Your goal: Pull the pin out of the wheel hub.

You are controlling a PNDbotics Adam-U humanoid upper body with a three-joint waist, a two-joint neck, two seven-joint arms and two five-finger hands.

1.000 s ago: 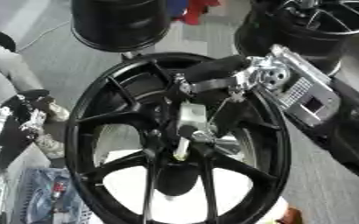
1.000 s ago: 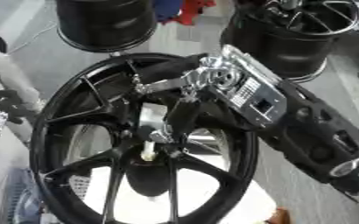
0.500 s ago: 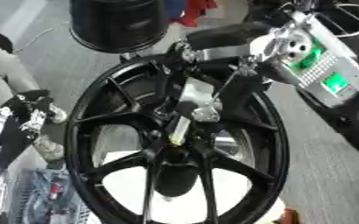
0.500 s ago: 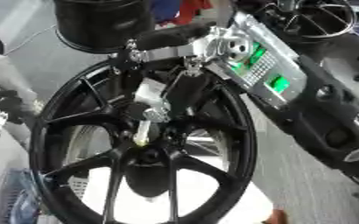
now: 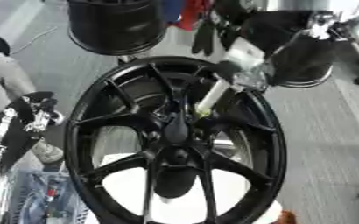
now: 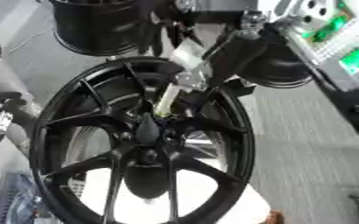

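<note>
- Right robot hand comes in from the upper right, its fingers closed on the top end of the pin. The view is blurred, so the exact finger placement is hard to read.
- Left robot hand hangs idle at the left edge, beside the wheel. I cannot tell how far open its fingers are.
- The pin is a pale, slender rod with a yellowish lower tip. It slants down and to the left, from the hand toward the hub at the centre of the black spoked wheel.
- Its tip is in the air above the wheel, up and to the right of the hub's centre. It is already free of the hole.
- As I judge it, the step in hand is the lift away from the wheel. To do it well, the lift should go on up, so that the pin does not touch the wheel.
- The hand should also hold its wrist angle (any twist could knock the pin against a spoke) and keep the yellow tip above the spokes.
- Containers: a bluish tray or bin shows at the lower left, beside the wheel, with small mixed parts in it, one of them red. I cannot tell what they are.
- Two dark, barrel-like rims stand beyond the wheel, and what they hold is not visible.
</note>
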